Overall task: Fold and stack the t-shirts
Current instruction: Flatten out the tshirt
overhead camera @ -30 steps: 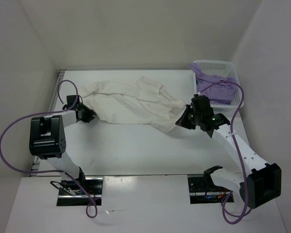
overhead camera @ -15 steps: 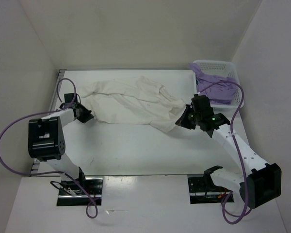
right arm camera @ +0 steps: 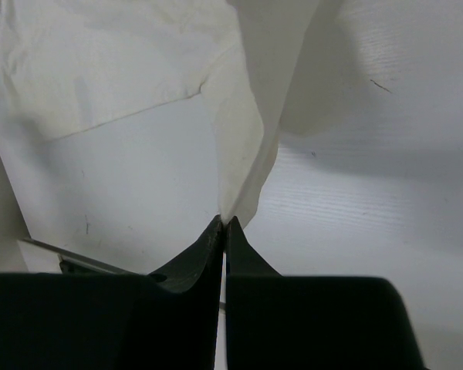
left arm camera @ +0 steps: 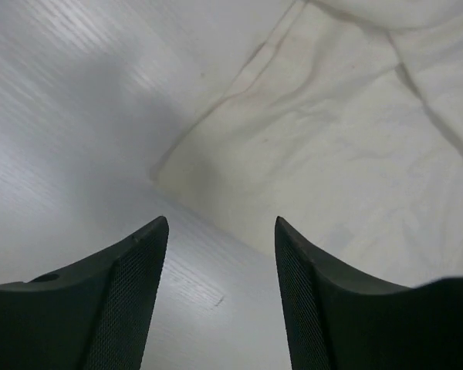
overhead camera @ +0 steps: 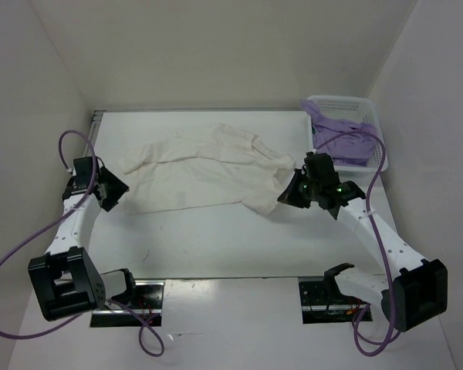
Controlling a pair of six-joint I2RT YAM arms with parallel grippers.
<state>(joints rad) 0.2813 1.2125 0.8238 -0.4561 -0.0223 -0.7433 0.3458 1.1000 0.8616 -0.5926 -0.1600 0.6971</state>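
White tabletop (overhead camera: 216, 239): carries all items listed.
Cream-white t-shirt (overhead camera: 201, 169): spread crumpled across far-centre tabletop; right corner drawn up off surface.
White perforated basket (overhead camera: 341, 99): far right corner of tabletop.
Lavender t-shirt (overhead camera: 343, 140): bunched in basket, spilling over far left corner of rim.
Right end effector (overhead camera: 287, 194): clenched on right edge of cream-white t-shirt, cloth pinched between fingertips.
Left end effector (overhead camera: 112, 189): jaws apart, holding nothing; just beside left edge of cream-white t-shirt, over bare tabletop.

White table (overhead camera: 216, 239) bears cream t-shirt (overhead camera: 201, 173) and basket (overhead camera: 339, 99).
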